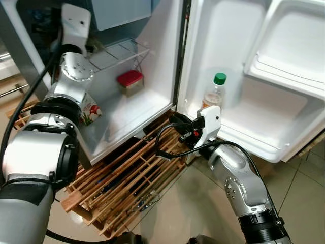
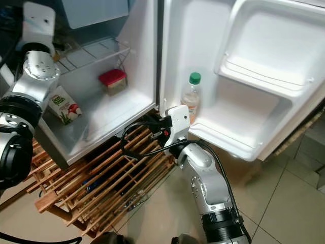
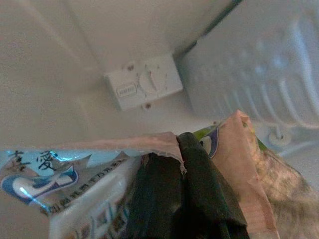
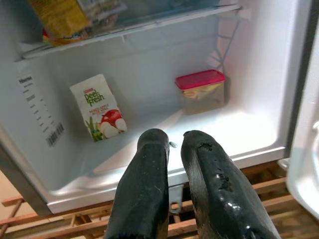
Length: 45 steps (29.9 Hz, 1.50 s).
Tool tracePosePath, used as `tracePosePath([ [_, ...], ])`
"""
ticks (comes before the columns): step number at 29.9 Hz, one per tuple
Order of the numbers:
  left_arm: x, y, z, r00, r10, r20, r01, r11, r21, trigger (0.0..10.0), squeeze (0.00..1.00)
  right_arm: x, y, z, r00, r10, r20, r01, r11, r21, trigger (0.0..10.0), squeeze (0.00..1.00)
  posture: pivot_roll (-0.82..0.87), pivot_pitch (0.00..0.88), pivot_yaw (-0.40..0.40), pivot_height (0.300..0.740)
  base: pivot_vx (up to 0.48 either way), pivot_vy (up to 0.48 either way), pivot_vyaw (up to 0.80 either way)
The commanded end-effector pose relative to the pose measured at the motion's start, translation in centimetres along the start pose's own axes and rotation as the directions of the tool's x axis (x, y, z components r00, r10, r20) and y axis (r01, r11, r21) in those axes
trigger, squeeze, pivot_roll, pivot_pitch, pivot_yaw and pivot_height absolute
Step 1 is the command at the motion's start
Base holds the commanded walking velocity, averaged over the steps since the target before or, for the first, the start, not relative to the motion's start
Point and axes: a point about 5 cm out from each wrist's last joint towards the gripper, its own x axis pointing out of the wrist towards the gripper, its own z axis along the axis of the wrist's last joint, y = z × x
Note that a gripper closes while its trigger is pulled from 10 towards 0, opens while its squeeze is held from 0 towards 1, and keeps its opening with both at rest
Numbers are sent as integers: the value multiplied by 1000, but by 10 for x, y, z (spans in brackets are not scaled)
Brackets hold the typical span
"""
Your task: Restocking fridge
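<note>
The small fridge stands open. My left arm reaches up to its wire shelf. In the left wrist view my left gripper is shut on the edge of a snack packet below the thermostat dial. On the fridge floor stand a juice carton and a red-lidded container. A green-capped bottle sits in the door. My right gripper hangs slightly open and empty in front of the fridge's lower edge.
A slatted wooden pallet lies under the fridge, at my right gripper's level. The open door with its white door shelves swings out to the right. A yellow packet lies on the wire shelf. Tiled floor is at the right.
</note>
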Motion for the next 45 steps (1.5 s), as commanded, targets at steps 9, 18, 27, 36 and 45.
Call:
tracePosePath([
  [9, 2, -12, 8, 988, -134, -73, 127, 987, -97, 0, 1000, 0, 0, 0, 1000, 1, -12, -1, 1000, -8, 10000, 0, -104, 0, -11, 714, 0, 0, 0],
  [18, 3, -29, 51, 957, -254, 140, 256, 967, 3, 0, 1000, 0, 0, 0, 1000, -4, -11, 4, 1000, -13, 10000, 0, -118, 0, -7, 714, 0, 0, 0],
  [27, 3, -31, 61, 947, -261, 187, 239, 962, 132, 10000, 1000, -2, 1, -2, 1000, -12, -11, 12, 1000, -11, 10000, 0, -122, 0, -7, 714, 0, 0, 0],
  [36, 3, -29, 74, 904, -253, 344, 83, 894, 440, 10000, 1000, -2, 2, -2, 1000, -14, -11, 13, 1000, -14, 10000, 0, -126, 0, -6, 714, 0, 0, 0],
  [45, -5, -42, 60, 859, -379, 344, 36, 715, 699, 10000, 1000, -3, 2, -3, 1000, -14, -18, 13, 1000, -26, 10000, 0, -120, 0, -17, 714, 0, 0, 0],
])
